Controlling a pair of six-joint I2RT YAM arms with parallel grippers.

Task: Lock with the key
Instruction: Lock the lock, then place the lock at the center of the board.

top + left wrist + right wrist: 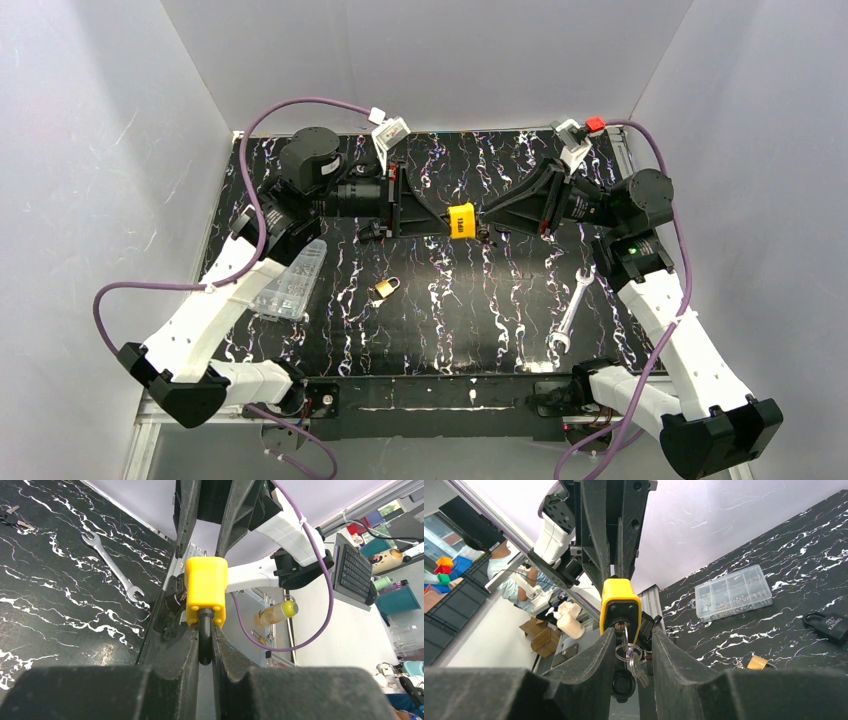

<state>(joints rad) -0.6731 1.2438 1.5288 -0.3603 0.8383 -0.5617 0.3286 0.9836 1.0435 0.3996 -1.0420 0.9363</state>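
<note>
Yellow padlock is held by its shackle, clenched in left gripper. Key hangs between right gripper jaws; grasp cannot be told. Risk: off-centre closing, key slipped.

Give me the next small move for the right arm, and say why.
Probably close the right fingers on the silver head of the key, before any turning. The key already sits in the keyhole of the yellow padlock, the left fingers clamp its shackle, and the right fingers flank the key's head with a gap showing.
</note>
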